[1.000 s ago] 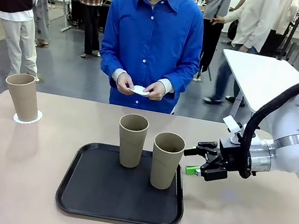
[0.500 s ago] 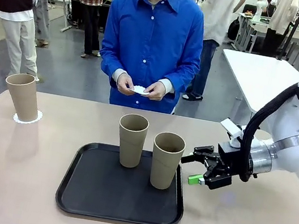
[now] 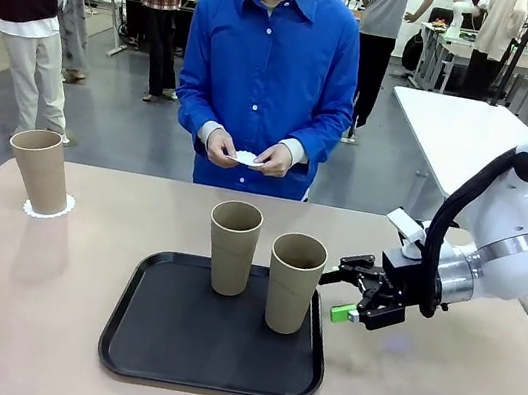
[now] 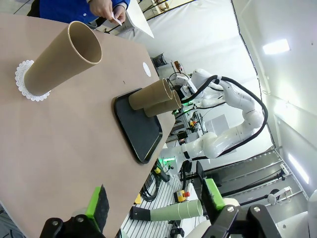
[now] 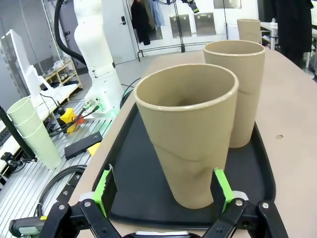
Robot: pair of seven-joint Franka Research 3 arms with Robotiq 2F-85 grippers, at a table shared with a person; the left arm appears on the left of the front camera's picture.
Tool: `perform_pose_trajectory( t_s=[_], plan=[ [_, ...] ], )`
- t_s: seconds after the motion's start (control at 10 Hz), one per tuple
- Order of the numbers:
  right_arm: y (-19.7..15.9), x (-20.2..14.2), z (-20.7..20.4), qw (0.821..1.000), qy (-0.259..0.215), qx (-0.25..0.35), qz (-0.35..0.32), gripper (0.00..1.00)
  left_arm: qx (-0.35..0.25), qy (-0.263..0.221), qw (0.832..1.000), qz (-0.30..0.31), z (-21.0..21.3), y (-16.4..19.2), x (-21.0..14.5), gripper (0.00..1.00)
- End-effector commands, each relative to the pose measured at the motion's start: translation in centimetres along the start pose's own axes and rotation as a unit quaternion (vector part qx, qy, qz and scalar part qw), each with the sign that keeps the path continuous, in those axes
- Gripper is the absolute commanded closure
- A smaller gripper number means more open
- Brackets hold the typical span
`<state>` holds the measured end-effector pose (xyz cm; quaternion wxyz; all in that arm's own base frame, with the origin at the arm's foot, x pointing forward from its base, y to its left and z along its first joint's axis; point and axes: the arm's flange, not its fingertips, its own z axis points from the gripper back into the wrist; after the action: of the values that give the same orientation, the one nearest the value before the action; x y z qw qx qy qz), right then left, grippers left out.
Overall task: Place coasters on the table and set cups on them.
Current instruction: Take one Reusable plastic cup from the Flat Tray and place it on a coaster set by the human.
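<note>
Black tray (image 3: 168, 344) carries right cup (image 3: 293, 282) and left cup (image 3: 232, 246); right claw (image 3: 349, 298), released, just beside right cup. Third cup (image 3: 38, 170) on coaster (image 3: 50, 214). Left claw (image 4: 154, 201) released above table (image 4: 59, 148).

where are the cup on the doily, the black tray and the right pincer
cup on the doily (image 3: 40, 170): front view, middle of its outer wall
black tray (image 3: 181, 341): front view, bare floor near its front edge
right pincer (image 3: 332, 295): front view, midway between its open fingertips
</note>
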<state>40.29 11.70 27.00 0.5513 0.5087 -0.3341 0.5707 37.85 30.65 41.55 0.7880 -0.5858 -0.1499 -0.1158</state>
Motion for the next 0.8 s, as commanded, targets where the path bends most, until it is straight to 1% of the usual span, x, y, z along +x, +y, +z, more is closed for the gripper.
perform_pose_trajectory(
  t_s=[0.0, 0.2, 0.3, 0.4, 0.7],
  plan=[
    [-1.0, -1.2, -0.7, 1.0, -0.015, -0.012, 0.019, 0.0, 0.002, 0.0, 1.0, 0.004, 0.2, -0.2, 0.0, 0.0],
    [-1.3, -1.7, -1.3, 0.999, -0.024, -0.016, 0.025, 0.0, 0.002, 0.0, 1.0, 0.004, 0.2, -0.2, 0.0, 0.0],
    [-1.5, -1.7, -1.8, 0.999, -0.024, -0.033, 0.036, 0.0, 0.002, 0.0, 1.0, 0.004, 0.2, -0.2, 0.0, 0.0],
    [-1.6, -2.0, -2.2, 0.998, -0.022, -0.036, 0.042, 0.0, 0.002, 0.0, 1.0, 0.004, 0.2, -0.2, 0.0, 0.0],
    [-2.1, -2.5, -3.3, 0.998, -0.027, -0.032, 0.042, 0.0, 0.002, 0.0, 1.0, 0.004, 0.2, -0.2, 0.0, 0.0]
  ],
)
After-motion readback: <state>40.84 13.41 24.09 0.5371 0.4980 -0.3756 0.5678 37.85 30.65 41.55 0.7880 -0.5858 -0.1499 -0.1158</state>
